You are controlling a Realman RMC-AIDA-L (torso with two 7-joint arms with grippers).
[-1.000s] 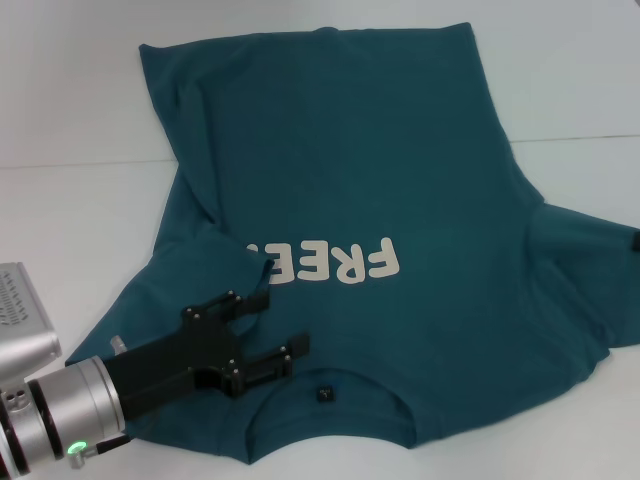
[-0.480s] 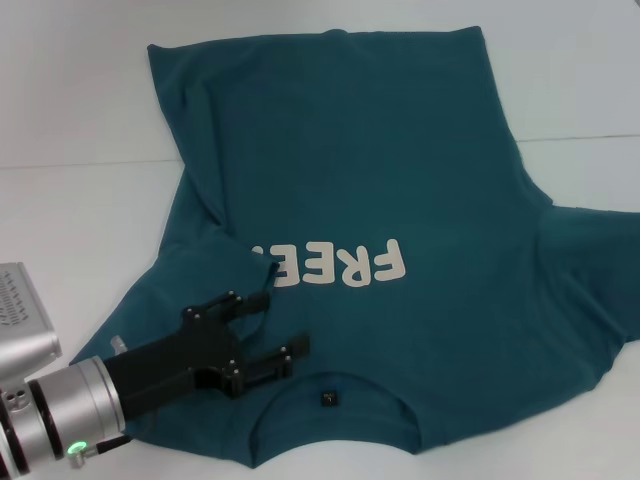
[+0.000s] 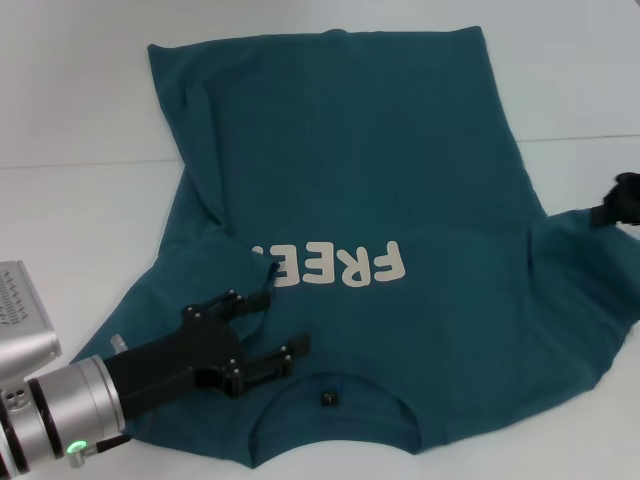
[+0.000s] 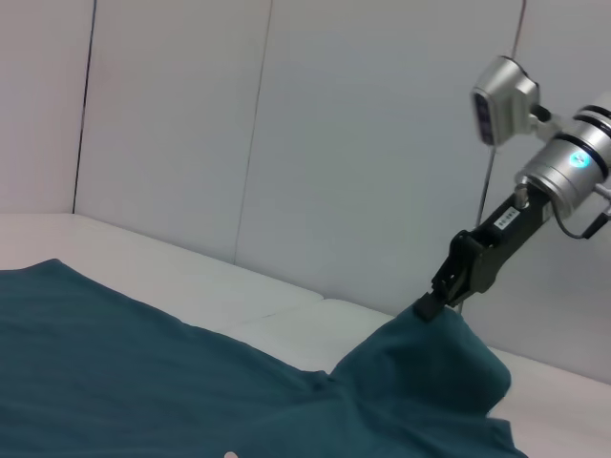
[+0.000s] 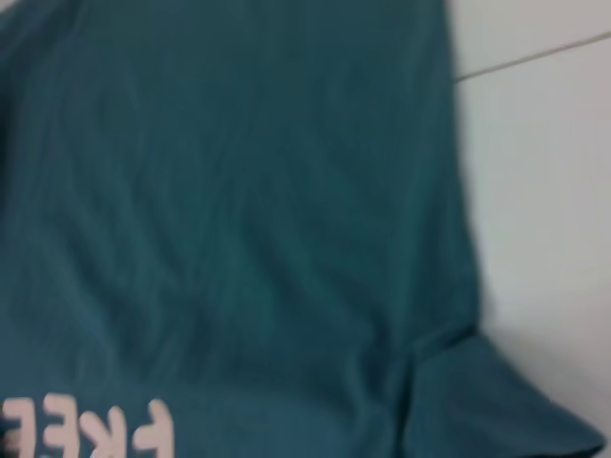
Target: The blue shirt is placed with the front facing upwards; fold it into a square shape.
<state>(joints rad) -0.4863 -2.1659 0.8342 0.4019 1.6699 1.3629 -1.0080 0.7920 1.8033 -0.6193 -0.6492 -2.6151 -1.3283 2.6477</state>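
blue shirt (image 3: 370, 190) lay front-up on the white table (image 3: 70, 90), collar toward the robot, cream "free!" lettering (image 3: 335, 265) across the chest and a small dark neck label (image 3: 327, 398) just inside the collar. left sleeve lay folded inward over the chest, covering the end of the lettering. left gripper (image 3: 268, 335) hovered low over that folded sleeve beside the collar, fingers spread, nothing between them. right gripper (image 4: 430, 307) was at the right sleeve, fingers pinching its edge and holding the cloth raised off the table in a peak.
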